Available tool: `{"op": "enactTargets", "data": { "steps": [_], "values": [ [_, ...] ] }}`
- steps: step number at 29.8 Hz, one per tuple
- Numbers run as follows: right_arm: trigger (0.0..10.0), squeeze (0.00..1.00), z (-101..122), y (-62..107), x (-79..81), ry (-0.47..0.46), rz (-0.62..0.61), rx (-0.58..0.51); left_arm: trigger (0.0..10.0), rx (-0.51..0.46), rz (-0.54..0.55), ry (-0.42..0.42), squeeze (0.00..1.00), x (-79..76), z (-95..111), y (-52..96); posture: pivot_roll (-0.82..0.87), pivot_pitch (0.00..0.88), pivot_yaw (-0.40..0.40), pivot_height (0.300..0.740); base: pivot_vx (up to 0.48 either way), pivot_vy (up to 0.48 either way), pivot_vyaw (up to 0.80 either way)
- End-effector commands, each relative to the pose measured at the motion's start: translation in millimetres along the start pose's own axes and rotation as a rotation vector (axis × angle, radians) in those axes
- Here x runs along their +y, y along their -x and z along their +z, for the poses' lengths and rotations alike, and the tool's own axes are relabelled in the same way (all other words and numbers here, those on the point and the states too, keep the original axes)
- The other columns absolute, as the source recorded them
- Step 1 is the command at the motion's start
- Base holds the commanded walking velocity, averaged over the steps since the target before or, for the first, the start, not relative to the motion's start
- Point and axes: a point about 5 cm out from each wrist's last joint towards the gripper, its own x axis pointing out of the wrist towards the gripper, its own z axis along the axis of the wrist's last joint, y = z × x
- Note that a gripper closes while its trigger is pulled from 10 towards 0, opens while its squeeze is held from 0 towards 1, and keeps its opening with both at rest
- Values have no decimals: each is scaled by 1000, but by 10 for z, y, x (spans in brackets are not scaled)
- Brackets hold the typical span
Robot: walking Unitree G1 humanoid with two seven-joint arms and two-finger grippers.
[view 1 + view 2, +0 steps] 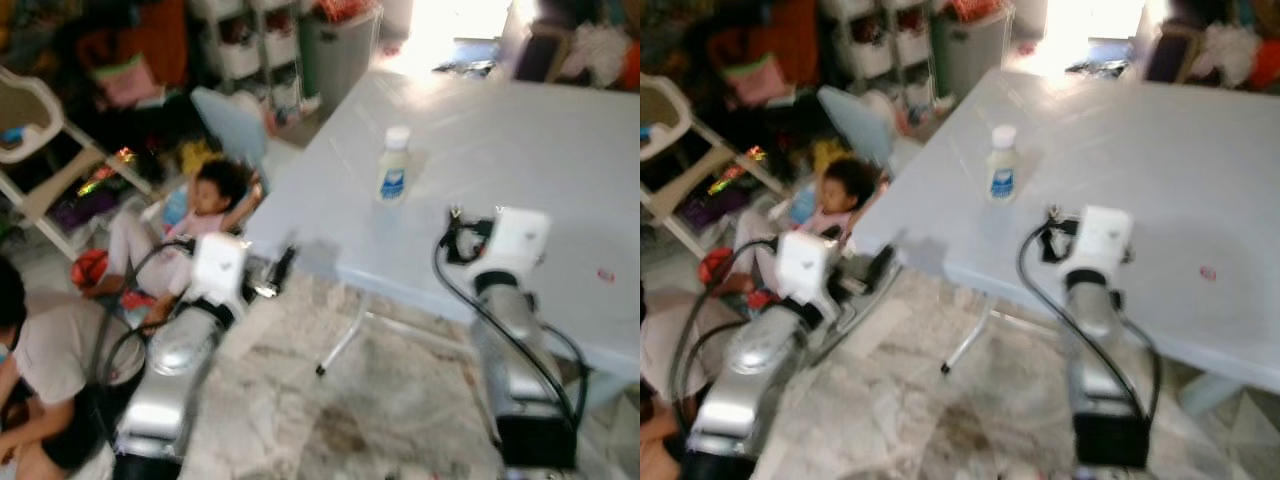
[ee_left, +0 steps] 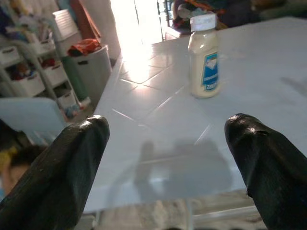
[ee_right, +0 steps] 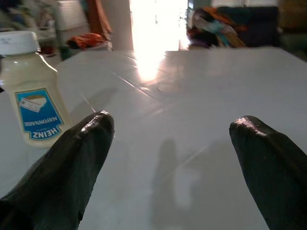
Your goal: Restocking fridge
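both silver arms reach forward, left gripper (image 2: 165,158) at the near corner of the pale blue smooth-topped table (image 1: 560,150), right gripper (image 3: 172,163) over its top; both sets of black fingers spread, holding nothing. cream plastic mayonnaise bottle with white cap and blue label (image 1: 394,167) stands upright on the table ahead, between the arms, untouched

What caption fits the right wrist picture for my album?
Open right gripper hovers over the white table, with the mayonnaise bottle standing upright off to one side.
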Motion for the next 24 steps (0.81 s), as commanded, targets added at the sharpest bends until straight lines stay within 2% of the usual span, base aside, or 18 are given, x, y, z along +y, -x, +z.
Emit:
{"op": "enactTargets", "data": {
  "steps": [1, 6, 24],
  "values": [
    [10000, 0, 81, -3, 88, -1, 29, -24, 10000, 8, 128, -39, 0, 120, -13, 29, -20, 0, 34, 740, 0, 0, -400],
    [10000, 0, 95, -2, 96, 1, 40, -26, 10000, 0, 141, 44, 0, 147, -10, 56, -21, 0, 25, 740, 0, 0, 0],
    [10000, 0, 117, 14, 126, 14, 78, -23, 10000, -26, 145, 92, 0, 128, 29, 16, -37, 0, 21, 740, 471, 0, 0]
  ]
}}
